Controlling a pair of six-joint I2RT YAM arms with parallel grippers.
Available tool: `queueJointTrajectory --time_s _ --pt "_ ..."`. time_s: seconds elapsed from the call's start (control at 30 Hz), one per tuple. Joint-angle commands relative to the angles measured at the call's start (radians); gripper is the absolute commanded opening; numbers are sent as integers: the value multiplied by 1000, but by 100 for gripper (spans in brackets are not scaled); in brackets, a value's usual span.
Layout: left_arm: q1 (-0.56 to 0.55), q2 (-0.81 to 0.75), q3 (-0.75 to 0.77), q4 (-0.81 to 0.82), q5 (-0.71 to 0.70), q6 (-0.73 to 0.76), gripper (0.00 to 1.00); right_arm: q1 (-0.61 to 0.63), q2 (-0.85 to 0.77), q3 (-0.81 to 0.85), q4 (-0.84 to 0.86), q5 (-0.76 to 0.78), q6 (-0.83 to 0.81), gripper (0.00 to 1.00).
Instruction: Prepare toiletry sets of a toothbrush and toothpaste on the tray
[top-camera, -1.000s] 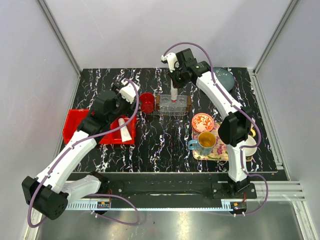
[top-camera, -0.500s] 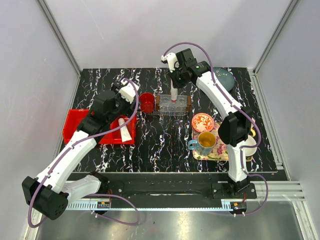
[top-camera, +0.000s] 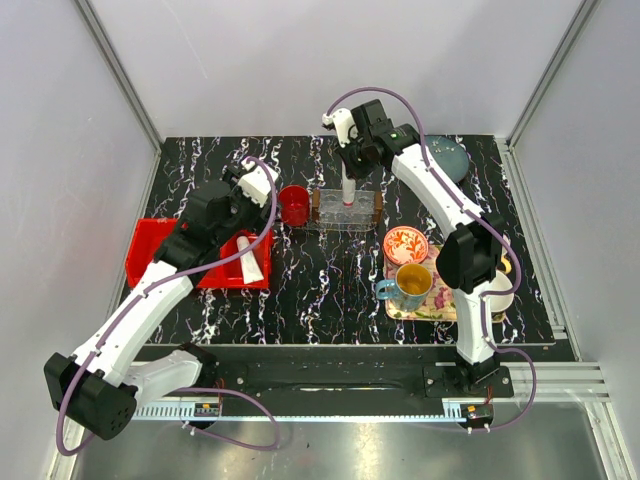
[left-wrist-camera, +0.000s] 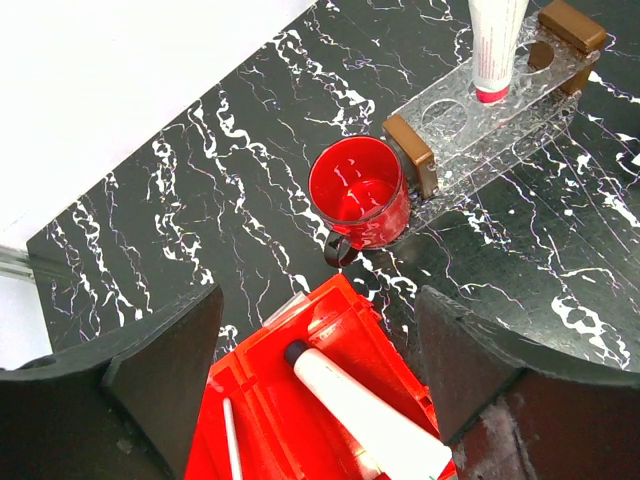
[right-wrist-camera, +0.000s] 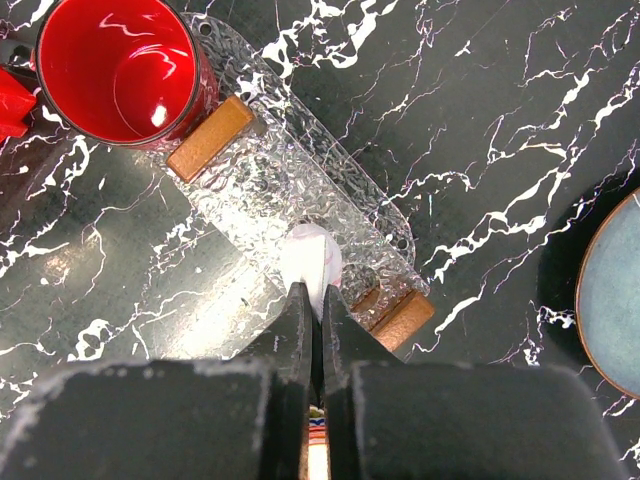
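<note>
My right gripper (top-camera: 347, 168) (right-wrist-camera: 311, 292) is shut on a white toothpaste tube (top-camera: 346, 188) (right-wrist-camera: 312, 258) and holds it upright, pink end down, over the clear oval tray (top-camera: 365, 213) (right-wrist-camera: 250, 170). I cannot tell whether the tube touches the tray. The held tube (left-wrist-camera: 497, 45) and the tray (left-wrist-camera: 455, 125) also show in the left wrist view. My left gripper (top-camera: 243, 222) (left-wrist-camera: 318, 330) is open and empty above the red bin (top-camera: 150, 250) (left-wrist-camera: 345, 330). In the bin lie a second toothpaste tube (top-camera: 250, 257) (left-wrist-camera: 370, 410) and a thin pale toothbrush (left-wrist-camera: 232, 440).
A red cup (top-camera: 294, 205) (left-wrist-camera: 358, 190) (right-wrist-camera: 118, 65) stands against the tray's left end. A floral tray (top-camera: 432, 308) at the right holds a patterned bowl (top-camera: 406, 243), a mug (top-camera: 411, 285) and a white pot. A blue-grey plate (top-camera: 452, 155) (right-wrist-camera: 612, 300) lies at the back right.
My right gripper with the toothpaste tube has stayed in place over the clear tray. The left arm has not moved.
</note>
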Motion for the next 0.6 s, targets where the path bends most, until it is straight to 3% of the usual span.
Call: queueJointTrajectory --time_s 0.0,0.57 --pt "7 -19 -9 57 22 -8 81 7 -43 -2 69 -11 -10 0" --pt "12 -16 -14 56 28 -11 81 7 -47 -49 109 -11 -3 0"
